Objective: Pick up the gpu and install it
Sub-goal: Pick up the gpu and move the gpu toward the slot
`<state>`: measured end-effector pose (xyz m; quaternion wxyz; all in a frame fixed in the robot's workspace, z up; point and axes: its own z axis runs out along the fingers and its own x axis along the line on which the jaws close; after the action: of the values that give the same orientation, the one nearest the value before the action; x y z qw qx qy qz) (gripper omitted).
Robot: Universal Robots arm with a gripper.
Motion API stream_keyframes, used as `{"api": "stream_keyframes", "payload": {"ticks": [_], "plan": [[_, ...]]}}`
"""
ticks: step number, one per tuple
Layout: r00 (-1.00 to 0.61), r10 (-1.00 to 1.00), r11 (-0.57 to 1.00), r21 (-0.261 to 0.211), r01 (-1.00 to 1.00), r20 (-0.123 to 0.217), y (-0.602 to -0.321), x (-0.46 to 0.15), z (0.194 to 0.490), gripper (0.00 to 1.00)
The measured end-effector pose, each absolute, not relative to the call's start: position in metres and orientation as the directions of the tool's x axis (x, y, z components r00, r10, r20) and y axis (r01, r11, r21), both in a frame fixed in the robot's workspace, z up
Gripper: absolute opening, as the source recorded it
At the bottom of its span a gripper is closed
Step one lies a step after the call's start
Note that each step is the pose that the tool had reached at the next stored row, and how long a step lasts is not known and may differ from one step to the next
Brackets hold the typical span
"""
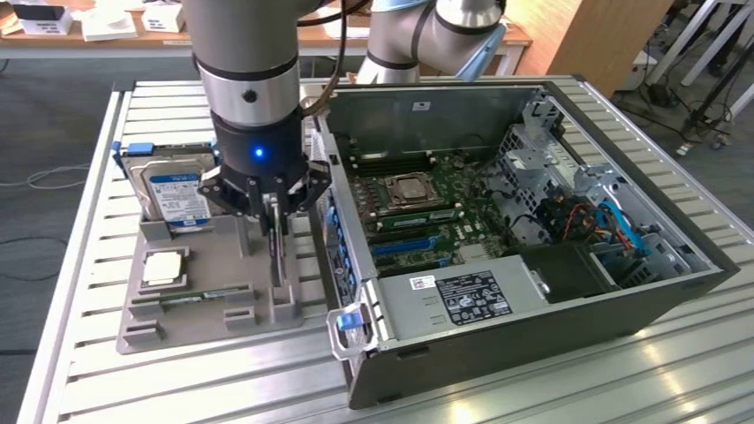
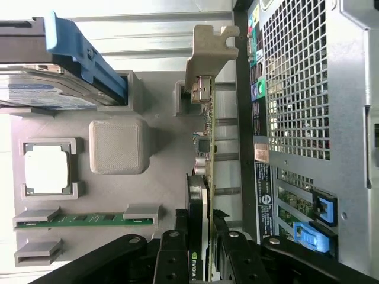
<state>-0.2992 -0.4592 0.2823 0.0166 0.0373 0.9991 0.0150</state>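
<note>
My gripper (image 2: pixel 199 220): fingers (image 2: pixel 228 248) pinched the gpu (image 2: pixel 205 155) btwn them, one per face, nr the end opp. its metal bracket (image 2: pixel 208 52).
Gpu pos.: stood on edge, upright, at the slot of the grey holder tray (image 2: pixel 160 177); couldn't tell if seated or just clear of it.
In ext. view: my gripper (image 1: pixel 275 216) hung straight down over the gpu (image 1: pixel 277 261).
Same tray (image 1: pixel 200 331): RAM stick (image 2: pixel 83 220) standing on its long edge, CPU (image 2: pixel 47 170) in its pocket, hard drive (image 2: pixel 41 89) upright at far end.
Beside tray: open PC case (image 1: pixel 531 327), on ext. view's right; motherboard (image 1: pixel 436 212) exposed.
Under all: slatted metal table (image 1: pixel 94 371).
</note>
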Motion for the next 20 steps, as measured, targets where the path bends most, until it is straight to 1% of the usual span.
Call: {"api": "stream_keyframes", "payload": {"ticks": [20], "plan": [[-0.997, 0.075, 0.997, 0.03, 0.074, -0.032, -0.459, -0.299, 0.359, 0.27]]}}
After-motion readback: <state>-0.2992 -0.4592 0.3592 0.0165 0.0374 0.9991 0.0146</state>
